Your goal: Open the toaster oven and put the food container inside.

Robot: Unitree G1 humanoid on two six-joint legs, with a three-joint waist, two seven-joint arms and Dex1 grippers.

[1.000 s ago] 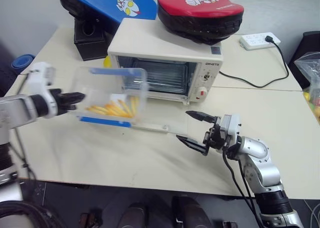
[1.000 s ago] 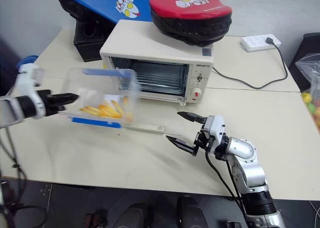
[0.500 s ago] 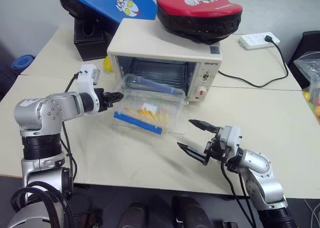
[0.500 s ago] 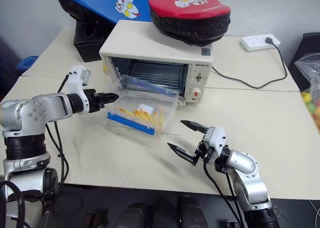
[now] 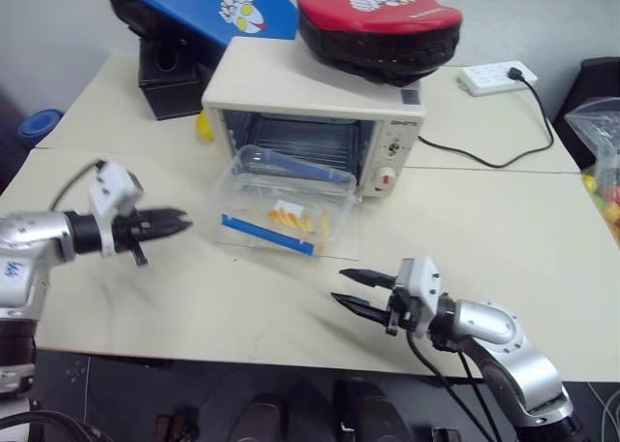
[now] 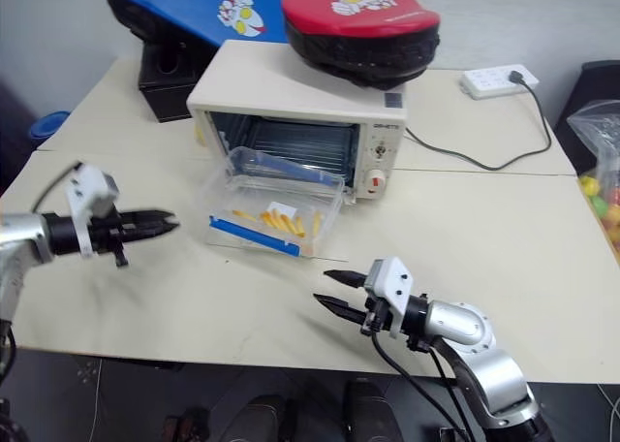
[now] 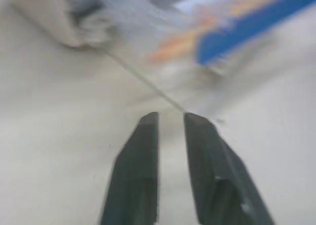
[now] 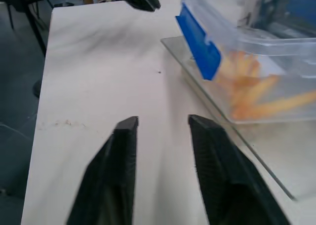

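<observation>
The cream toaster oven (image 5: 320, 83) stands at the middle back of the table, its glass door (image 8: 247, 151) folded down flat. The clear food container (image 5: 281, 202), with a blue clip and yellow-orange food, rests on that door right at the oven's mouth. My left gripper (image 5: 182, 224) hovers over the table to the container's left, apart from it, shut and holding nothing. My right gripper (image 5: 347, 289) is near the front edge, below and right of the container, open with a narrow gap and nothing in it.
A red pad (image 5: 380, 20) lies on the oven's top, with a blue pad (image 5: 203, 1) on a black stand behind its left side. A power strip (image 5: 496, 74) and its cable lie at the back right. A plastic bag (image 5: 601, 161) sits at the right edge.
My left gripper has let go of the container, drawn back to the left and shut. The container now lies on the open door. My right gripper's fingers have narrowed and it has sunk a little.
</observation>
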